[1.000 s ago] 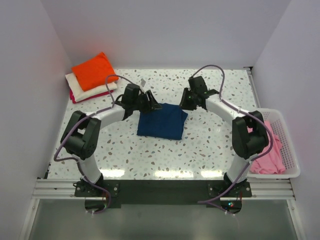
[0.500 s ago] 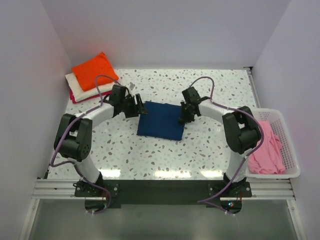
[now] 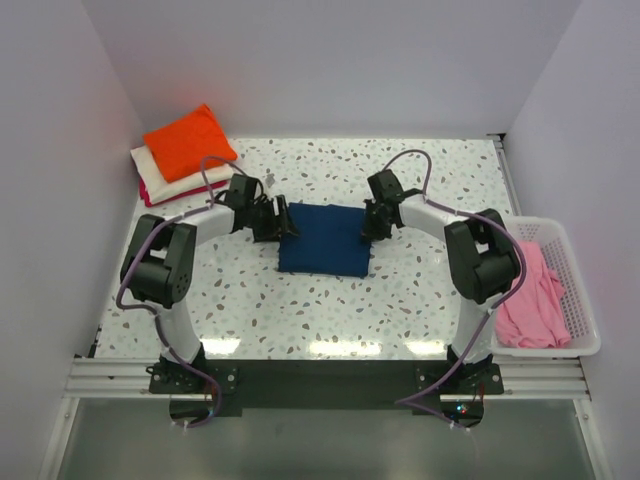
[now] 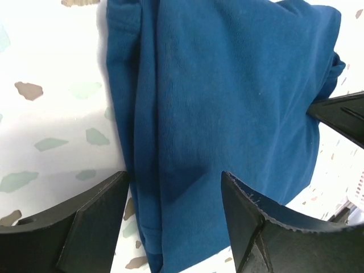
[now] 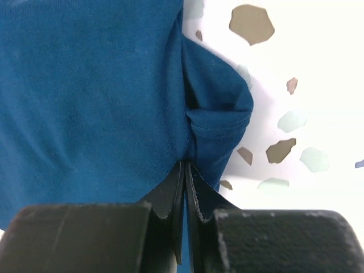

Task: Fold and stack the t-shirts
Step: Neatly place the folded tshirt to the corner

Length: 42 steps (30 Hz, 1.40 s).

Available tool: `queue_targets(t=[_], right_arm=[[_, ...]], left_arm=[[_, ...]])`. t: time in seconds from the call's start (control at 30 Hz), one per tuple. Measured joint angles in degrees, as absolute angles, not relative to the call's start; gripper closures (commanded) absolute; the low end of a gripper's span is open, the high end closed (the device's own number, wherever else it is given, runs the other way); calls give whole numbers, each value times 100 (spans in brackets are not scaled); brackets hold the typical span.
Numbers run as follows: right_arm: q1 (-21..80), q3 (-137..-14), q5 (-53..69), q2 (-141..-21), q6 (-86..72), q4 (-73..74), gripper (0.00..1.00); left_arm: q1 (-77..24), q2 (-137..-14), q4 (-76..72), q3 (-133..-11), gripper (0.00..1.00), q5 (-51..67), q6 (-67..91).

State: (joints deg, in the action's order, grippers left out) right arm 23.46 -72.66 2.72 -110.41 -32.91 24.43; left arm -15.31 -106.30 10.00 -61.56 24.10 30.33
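Since a second back, both grippers have dropped from the raised fold to the side edges of the navy blue t-shirt (image 3: 323,240). It lies as a flat folded rectangle at mid-bench (image 3: 420,290).

Surroundings:
- Far left corner: orange t-shirt (image 3: 185,140) on top of a cream t-shirt (image 3: 143,160) and a magenta t-shirt (image 3: 165,194).
- Right edge: white slotted basket (image 3: 585,300) holding a pink t-shirt (image 3: 528,300). Nothing lies between.

Pose: elbows out, forearms angled inward, wrists low.
- Left gripper (image 3: 283,222): fingers (image 4: 94,222) spread wide, straddling the tee's left edge, gripping nothing.
- Right gripper (image 3: 368,226): fingers (image 5: 170,193) pressed together, pinching the tee's right edge.

Hidden: the stack's lower tees show only as slivers, and the right arm covers part of the pink t-shirt.
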Motion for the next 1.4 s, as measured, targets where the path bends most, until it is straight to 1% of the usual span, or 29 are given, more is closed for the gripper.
queue_targets(t=[0.13,0.37,0.47,0.73,0.83,0.9,0.93,1.03,1.07,1.1,1.13,1.2,1.23,1.27,1.37,1.4], right_arm=[[2296,-7387,281,-11133,-3277,2445,96],[2231,-7441,408,-11190,-3245,2429,96],[2211,-7441,451,-11192,-3234,2423,96],[2174,-7441,561,-11212,-3229,2355,96],[2171,-7441,563,-11214,-3229,2342,97],[2171,-7441,563,-11214,-3223,2331,97],[2171,-7441,565,-11214,-3218,2329,97],[2171,-7439,567,-11214,-3212,2318,97],[2169,-7439,572,-11214,-3210,2314,97],[2167,-7439,576,-11214,-3210,2311,96],[2167,-7439,578,-11214,-3210,2309,95],[2167,-7439,587,-11214,-3212,2303,92],[2167,-7439,602,-11214,-3212,2300,89],[2167,-7439,620,-11214,-3212,2287,81],[2167,-7439,746,-11207,-3242,2239,65],[2167,-7437,805,-11187,-3249,2211,58]], left_arm=[[-1553,-10713,1157,-6344,28,2171,3033],[-1553,-10746,1498,-6626,26,1028,2928],[-1549,-10748,1608,-6687,27,768,2829],[-1649,-11078,1656,-7081,26,1116,2679],[-1826,-11314,1518,-7325,27,1343,2700],[-1970,-11443,1404,-7446,29,1446,2749],[-2043,-11485,1350,-7476,31,1474,2783],[-2213,-11552,1216,-7496,43,1485,2858],[-2255,-11568,1201,-7500,53,1481,2897],[-2285,-11579,1184,-7500,61,1474,2945],[-2307,-11598,1186,-7494,76,1448,2987],[-2335,-11627,1258,-7496,90,1367,3065],[-2342,-11627,1310,-7507,100,1308,3076],[-2355,-11627,1361,-7529,100,1227,3098],[-2438,-11627,1658,-7710,100,856,3089],[-2480,-11627,1785,-7773,100,683,3083]])
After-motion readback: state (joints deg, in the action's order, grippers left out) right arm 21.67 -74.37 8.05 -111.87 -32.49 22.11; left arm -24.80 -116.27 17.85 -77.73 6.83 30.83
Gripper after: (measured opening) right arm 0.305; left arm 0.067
